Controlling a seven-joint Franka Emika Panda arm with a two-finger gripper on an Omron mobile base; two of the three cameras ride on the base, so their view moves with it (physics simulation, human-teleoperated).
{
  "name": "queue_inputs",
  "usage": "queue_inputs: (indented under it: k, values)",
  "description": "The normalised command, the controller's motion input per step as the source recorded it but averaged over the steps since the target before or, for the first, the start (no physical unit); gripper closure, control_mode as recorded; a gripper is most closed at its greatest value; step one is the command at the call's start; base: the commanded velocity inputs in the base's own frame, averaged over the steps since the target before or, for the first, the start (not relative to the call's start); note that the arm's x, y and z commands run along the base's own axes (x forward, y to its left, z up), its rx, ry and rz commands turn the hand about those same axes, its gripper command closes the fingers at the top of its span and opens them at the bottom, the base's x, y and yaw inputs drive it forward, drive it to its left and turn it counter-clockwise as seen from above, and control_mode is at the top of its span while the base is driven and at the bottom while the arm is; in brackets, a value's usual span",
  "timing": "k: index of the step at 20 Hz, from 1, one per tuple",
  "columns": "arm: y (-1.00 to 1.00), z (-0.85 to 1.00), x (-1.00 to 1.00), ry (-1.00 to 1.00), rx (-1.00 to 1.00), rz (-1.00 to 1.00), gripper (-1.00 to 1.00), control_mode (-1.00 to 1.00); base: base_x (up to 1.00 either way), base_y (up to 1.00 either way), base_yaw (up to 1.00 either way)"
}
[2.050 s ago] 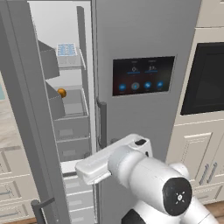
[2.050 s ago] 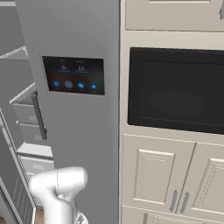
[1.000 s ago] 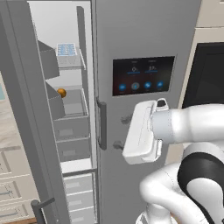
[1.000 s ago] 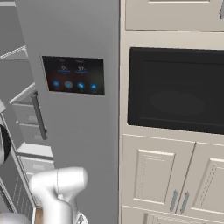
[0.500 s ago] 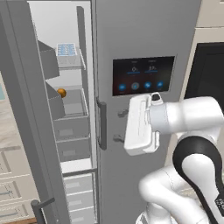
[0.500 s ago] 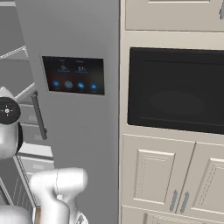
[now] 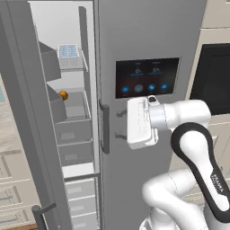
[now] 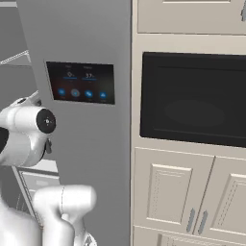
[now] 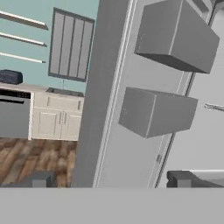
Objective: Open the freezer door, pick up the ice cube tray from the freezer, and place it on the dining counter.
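While the freezer door [image 7: 24,117] stands swung wide open to the left of the freezer [image 7: 74,148], the ice cube tray [image 7: 68,51] lies flat on an upper shelf inside that compartment, above a small orange item [image 7: 64,95] sitting on the next shelf down. The gripper [image 9: 111,178] hangs outside the freezer with its two finger tips [image 9: 41,178] set wide apart and nothing between them, facing the inner side of the open door and its grey door bins [image 9: 159,111]. The white hand sits in front of the neighbouring touchscreen door [image 7: 148,83], just below its black panel and to the right of the freezer opening.
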Motion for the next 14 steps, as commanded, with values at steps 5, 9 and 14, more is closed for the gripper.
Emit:
queue_inputs:
  k: [5, 9, 14]
  values:
    - [0.11, 0.01, 0.34, 0.00, 0.13, 0.08, -1.00, -1.00, 0.00, 0.00, 0.00]
    - [0.19, 0.11, 0.48, 0.01, 0.09, 0.09, -1.00, -1.00, 0.00, 0.00, 0.00]
    - [0.16, 0.11, 0.44, 0.02, 0.04, 0.09, -1.00, -1.00, 0.00, 0.00, 0.00]
